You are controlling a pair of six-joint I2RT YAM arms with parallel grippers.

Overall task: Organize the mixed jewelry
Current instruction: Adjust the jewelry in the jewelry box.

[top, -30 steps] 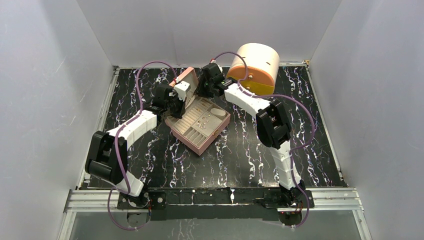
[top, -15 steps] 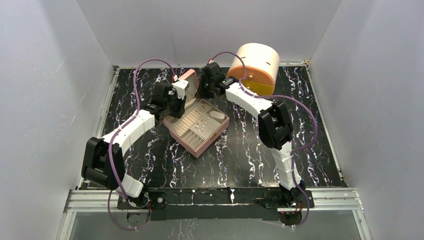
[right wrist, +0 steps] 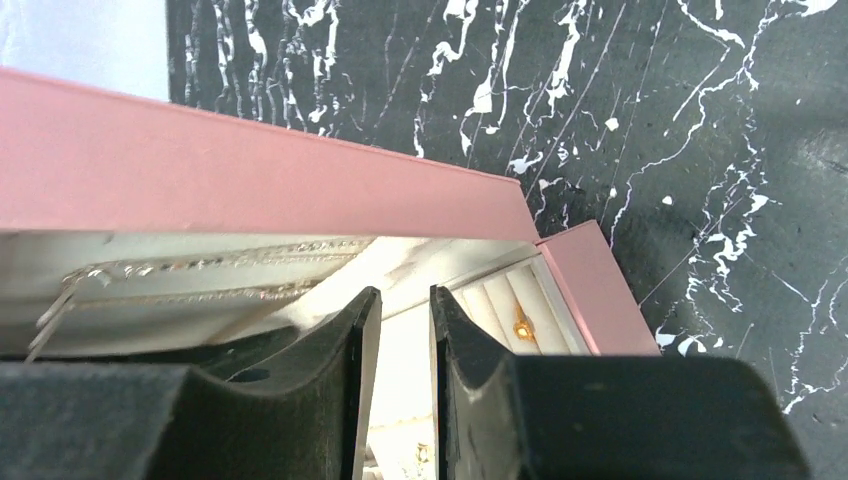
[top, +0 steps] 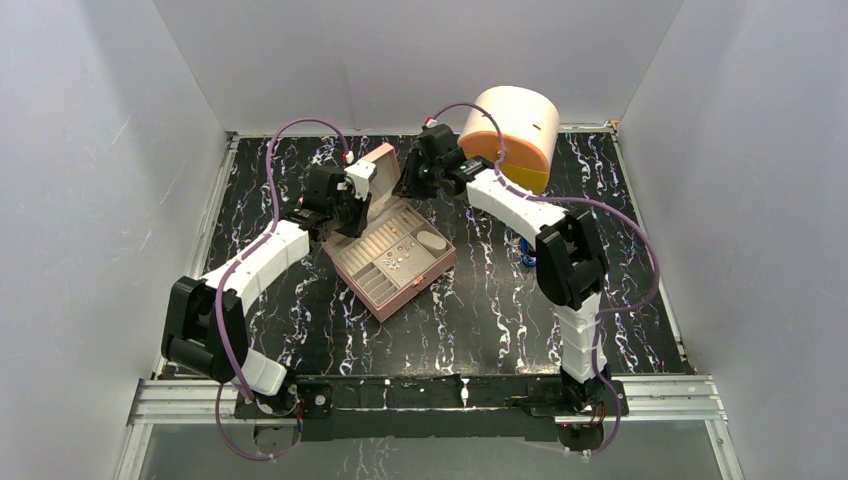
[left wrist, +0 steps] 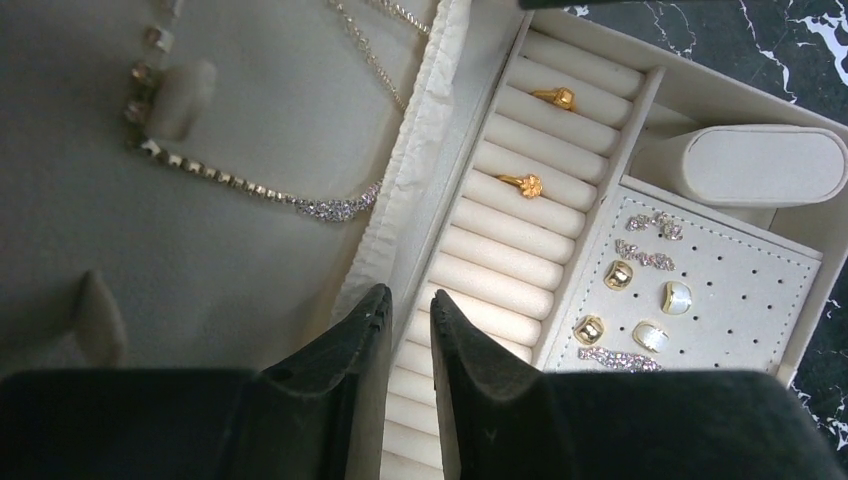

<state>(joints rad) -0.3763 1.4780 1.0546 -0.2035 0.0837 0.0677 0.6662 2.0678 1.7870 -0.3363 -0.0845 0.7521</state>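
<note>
The mixed jewelry lies in an open pink box [top: 432, 266]. Two gold rings [left wrist: 525, 185] sit in the cream ring rolls. Gold, pearly and sparkly earrings [left wrist: 640, 290] are pinned on the perforated pad. A crystal necklace [left wrist: 250, 185] hangs inside the raised lid [right wrist: 250, 170]. My left gripper [left wrist: 408, 293] hovers over the ring rolls beside the lid's hinge, its jaws slightly apart and holding nothing. My right gripper [right wrist: 403, 292] hangs over the box's far corner by the lid's top edge, narrowly open and empty. A gold ring [right wrist: 520, 325] shows just past its fingers.
A large cream and orange cylinder [top: 510, 135] stands at the back right, just behind my right wrist. A small blue object [top: 527, 255] lies on the black marbled table beside my right arm's elbow. A cream pillow [left wrist: 760, 165] fills the box's corner compartment.
The left jaws went from shut to slightly apart. The pink box shifted a little toward the near left. My right arm's elbow swung right, uncovering the blue object.
</note>
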